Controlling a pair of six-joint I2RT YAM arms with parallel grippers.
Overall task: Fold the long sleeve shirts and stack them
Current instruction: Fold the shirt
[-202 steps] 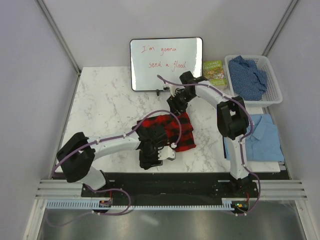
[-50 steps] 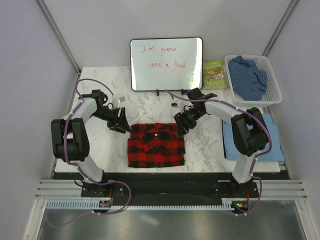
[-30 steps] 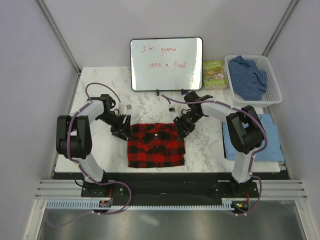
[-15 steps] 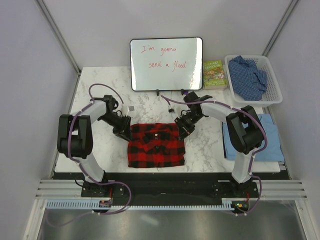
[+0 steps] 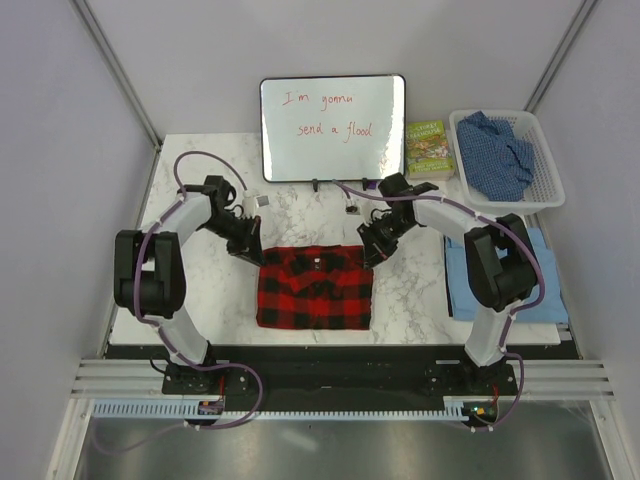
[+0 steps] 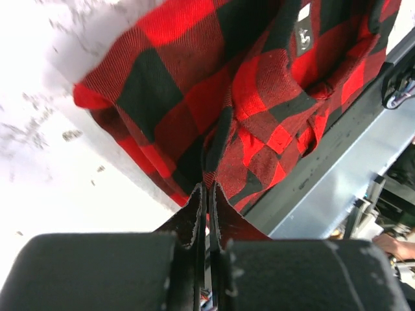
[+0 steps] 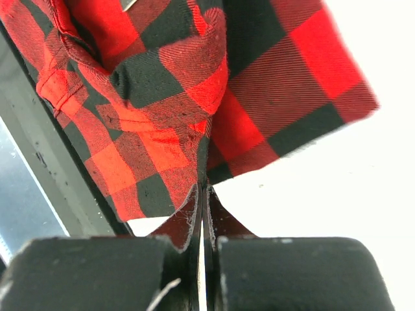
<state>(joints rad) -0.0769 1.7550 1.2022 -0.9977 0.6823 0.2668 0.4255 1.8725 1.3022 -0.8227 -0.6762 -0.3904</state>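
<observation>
Red-and-black checked flannel (image 5: 315, 288) lies as a folded block at the middle of the marble table (image 5: 195, 195), toward its near edge, and we have it by its two far corners. The left gripper (image 5: 250, 250) is pinched tight on the far-left corner and the right gripper (image 5: 377, 248) on the far-right one; both wrist views show cloth caught between closed fingers. We judge the step in hand to be drawing the block a little away from us by this far edge, to shift and straighten it on the table. To do it well we should draw both corners together and level, with the edge taut between them so the layers beneath do not slide apart. Whether each pinch has every layer we cannot tell. There is open room on the left, and the whiteboard (image 5: 333, 125) stands well apart at the far side. On the right the light blue shirt (image 5: 515, 275) lies flat near the flannel, with the basket (image 5: 548, 165) holding the speckled blue shirt (image 5: 495, 150) beyond it. The flannel's near edge sits close to the table's front rim, so any shift toward us has little to spare.
</observation>
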